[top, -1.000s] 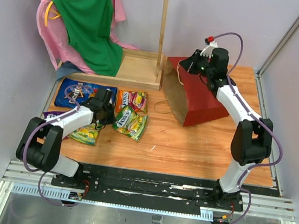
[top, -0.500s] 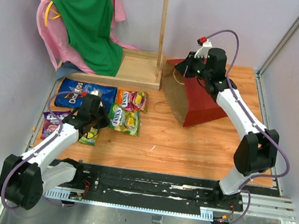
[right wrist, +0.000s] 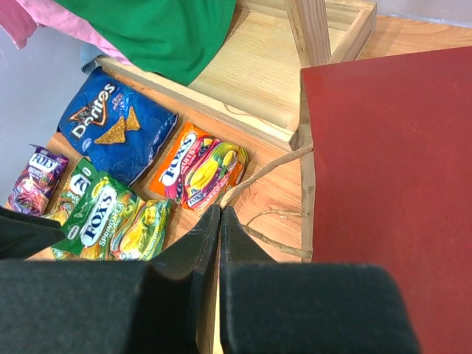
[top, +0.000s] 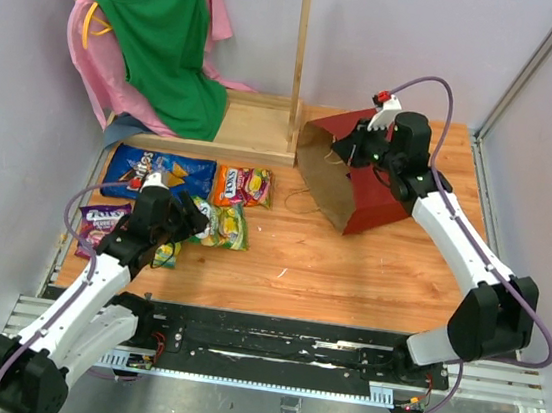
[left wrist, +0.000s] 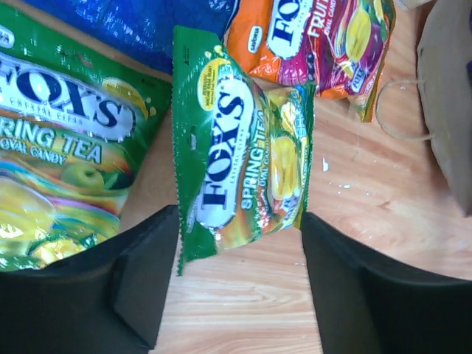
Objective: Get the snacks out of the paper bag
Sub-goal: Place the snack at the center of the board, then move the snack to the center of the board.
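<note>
On wooden table [top: 349, 266], left jaws gape over glossy green packet [left wrist: 236, 155]; right jaws pinch paper bag's [right wrist: 383, 184] cord [right wrist: 265, 171].

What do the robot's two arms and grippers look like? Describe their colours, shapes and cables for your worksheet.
Both the left arm and the right arm have white links between bulky black joints, and a thin purple cable loops along each. The left gripper and the right gripper have flat, matte black fingers.
</note>
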